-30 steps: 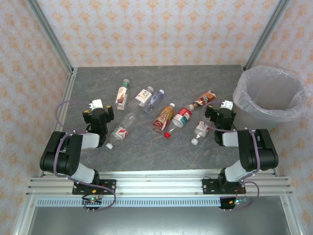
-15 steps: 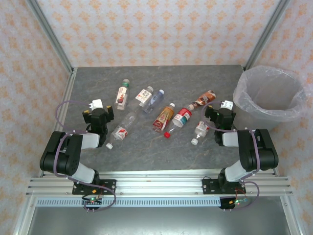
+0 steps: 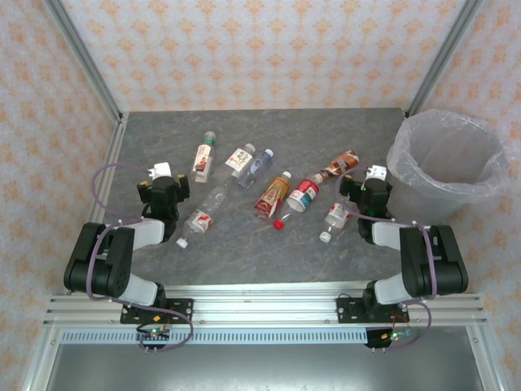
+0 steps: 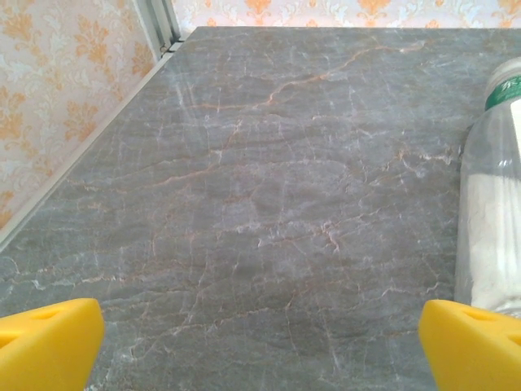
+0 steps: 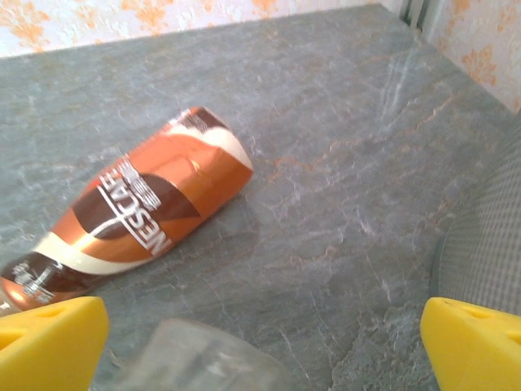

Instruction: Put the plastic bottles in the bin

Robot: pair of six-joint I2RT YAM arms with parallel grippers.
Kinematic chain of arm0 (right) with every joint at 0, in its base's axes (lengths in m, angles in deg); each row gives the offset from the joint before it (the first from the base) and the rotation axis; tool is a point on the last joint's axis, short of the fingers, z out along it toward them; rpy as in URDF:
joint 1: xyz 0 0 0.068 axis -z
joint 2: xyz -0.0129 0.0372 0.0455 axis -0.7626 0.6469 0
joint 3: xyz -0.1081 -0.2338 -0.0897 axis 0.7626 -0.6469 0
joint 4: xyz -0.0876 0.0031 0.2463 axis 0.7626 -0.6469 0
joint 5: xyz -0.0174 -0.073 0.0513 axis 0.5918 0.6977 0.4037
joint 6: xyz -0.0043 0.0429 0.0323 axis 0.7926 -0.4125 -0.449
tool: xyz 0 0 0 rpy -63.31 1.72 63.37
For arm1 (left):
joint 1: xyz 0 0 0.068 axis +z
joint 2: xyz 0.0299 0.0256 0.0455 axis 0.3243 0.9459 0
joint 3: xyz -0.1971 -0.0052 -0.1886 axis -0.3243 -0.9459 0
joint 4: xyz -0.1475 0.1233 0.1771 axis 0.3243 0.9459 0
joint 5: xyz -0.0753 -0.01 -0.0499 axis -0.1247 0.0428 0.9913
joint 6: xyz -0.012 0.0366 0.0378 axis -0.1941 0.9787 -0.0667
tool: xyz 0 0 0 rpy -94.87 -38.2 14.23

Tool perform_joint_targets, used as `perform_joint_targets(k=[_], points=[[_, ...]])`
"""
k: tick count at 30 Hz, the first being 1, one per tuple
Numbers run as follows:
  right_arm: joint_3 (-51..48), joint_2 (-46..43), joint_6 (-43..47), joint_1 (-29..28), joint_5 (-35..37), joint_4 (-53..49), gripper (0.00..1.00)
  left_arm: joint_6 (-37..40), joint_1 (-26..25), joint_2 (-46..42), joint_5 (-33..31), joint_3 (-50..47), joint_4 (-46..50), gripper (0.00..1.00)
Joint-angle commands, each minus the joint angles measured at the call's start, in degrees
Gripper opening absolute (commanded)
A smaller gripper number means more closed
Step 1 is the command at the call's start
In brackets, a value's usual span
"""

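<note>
Several plastic bottles lie scattered across the grey marble table. A green-capped one (image 3: 203, 157) lies far left, and a white-labelled one (image 3: 241, 157) touches a blue-capped one (image 3: 260, 165). Mid-table lie an orange-yellow one (image 3: 273, 195), a red-labelled one (image 3: 303, 195) and a brown one (image 3: 339, 164). My left gripper (image 3: 159, 186) stands open beside a clear bottle (image 3: 201, 216); its wrist view has the green-capped bottle (image 4: 491, 204) at the right edge. My right gripper (image 3: 370, 189) is open by another clear bottle (image 3: 333, 218), with the brown bottle (image 5: 138, 216) ahead on the left. The bin (image 3: 399, 155) stands at the far right.
Metal frame posts and patterned walls close in the table on the left (image 3: 110, 175), back and right. The bin's wall (image 5: 488, 252) rises close on the right in the right wrist view. Bare marble (image 4: 260, 204) lies ahead of the left gripper.
Both grippers have barely moved. The bottles and the bin have not moved.
</note>
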State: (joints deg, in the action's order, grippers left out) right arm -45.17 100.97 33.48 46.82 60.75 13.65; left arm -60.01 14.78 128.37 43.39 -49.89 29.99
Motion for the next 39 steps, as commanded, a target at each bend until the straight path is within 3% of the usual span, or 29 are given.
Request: perform_joint_targets(k=[1, 6, 11, 14, 18, 22, 27, 33, 39], points=[[2.82, -4.35, 1.77, -0.64, -1.82, -6.12, 0.99, 0.30, -0.43, -3.97, -0.14, 2.24, 6.13, 1.00], [6.73, -8.61, -2.63, -1.26, -5.59, -15.34, 0.99, -4.05, -0.63, -10.05, -5.63, 5.73, 16.61, 1.00], [8.53, -9.64, -10.25, -2.13, -9.60, -16.14, 0.99, -17.56, -0.90, -14.16, -9.30, 13.92, 35.89, 1.00], [10.05, -8.97, -15.11, -2.70, -12.74, -16.97, 0.99, -25.69, -1.03, -13.18, -4.63, 20.33, 50.29, 1.00], [12.06, -6.99, -18.68, -3.91, -16.16, -17.14, 0.99, -27.81, -3.03, -12.75, 7.74, 23.21, 60.36, 1.00], [13.81, -5.25, -18.78, -5.18, -16.44, -17.89, 0.99, -27.59, -7.33, -14.67, 14.40, 20.78, 64.28, 1.00], [15.29, -4.70, -18.22, -6.31, -17.19, -19.38, 0.99, -28.56, -11.55, -15.11, 14.07, 17.01, 69.42, 1.00], [14.99, -4.72, -18.18, -6.88, -17.45, -17.81, 0.99, -28.43, -13.41, -15.44, 21.44, 11.52, 62.80, 1.00], [14.51, -5.52, -18.20, -7.15, -17.35, -18.50, 0.99, -25.60, -19.23, -11.21, 18.91, 11.44, 61.36, 1.00]])
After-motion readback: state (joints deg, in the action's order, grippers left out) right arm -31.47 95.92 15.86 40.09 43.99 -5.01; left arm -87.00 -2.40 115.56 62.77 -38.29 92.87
